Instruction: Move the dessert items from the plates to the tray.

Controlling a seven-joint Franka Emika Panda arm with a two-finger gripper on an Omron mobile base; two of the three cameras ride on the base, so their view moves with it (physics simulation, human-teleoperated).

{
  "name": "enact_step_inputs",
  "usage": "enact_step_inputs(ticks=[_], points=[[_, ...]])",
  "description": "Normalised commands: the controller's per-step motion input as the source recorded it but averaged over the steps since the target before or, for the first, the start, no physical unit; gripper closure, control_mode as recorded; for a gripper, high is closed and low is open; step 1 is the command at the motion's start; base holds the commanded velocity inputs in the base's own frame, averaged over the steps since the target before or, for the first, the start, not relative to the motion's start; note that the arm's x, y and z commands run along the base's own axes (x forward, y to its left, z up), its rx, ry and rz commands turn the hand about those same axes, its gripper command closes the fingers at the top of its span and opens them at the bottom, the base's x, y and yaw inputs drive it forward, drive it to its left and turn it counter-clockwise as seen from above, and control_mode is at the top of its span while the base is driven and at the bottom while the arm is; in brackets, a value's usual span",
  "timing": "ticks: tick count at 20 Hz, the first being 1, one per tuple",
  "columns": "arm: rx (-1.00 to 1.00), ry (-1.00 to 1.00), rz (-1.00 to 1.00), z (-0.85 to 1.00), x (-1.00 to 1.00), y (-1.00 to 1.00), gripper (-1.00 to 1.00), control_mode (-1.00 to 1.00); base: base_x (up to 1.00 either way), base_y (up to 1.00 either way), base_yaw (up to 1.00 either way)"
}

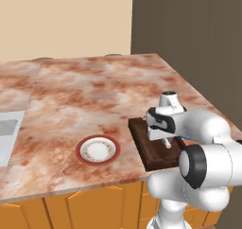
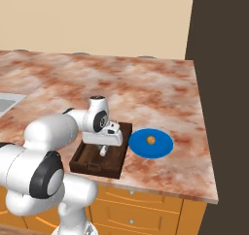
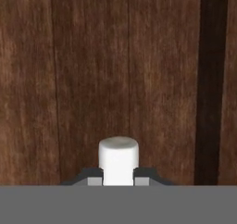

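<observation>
The arm bends low, hand pointing down over the tray (image 2: pixel 87 157). Its fingers (image 3: pixel 118 180) are clenched on the white marshmallow (image 3: pixel 118 160), wood just beyond. In the base views the hand hides the tips. Right of them, the golden ball (image 2: pixel 151 140) sits on the blue plate (image 2: pixel 163 149).

Bench (image 1: pixel 85 91): mottled pink and rust-brown marble.
Tray (image 2: pixel 90 163): dark brown wood with visible grain.
Patterned plate (image 1: pixel 98 150): white, red-brown rim, faint tan ring.
Plain plate (image 2: pixel 163 146): bright blue.
Ball (image 2: pixel 151 140): golden brown.
Marshmallow (image 3: pixel 118 160): white.
Cabinet fronts (image 1: pixel 85 206): orange.
</observation>
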Motion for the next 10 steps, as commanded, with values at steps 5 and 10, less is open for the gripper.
enact_step_inputs(ticks=[5,10], points=[[0.00,0.00,-0.01,-0.26,0.00,-0.04,1.00,-1.00,0.00,0.00,0.00],[0.00,0.00,0.00,-0.10,0.00,-0.09,-1.00,-1.00,0.00,0.00,0.00]])
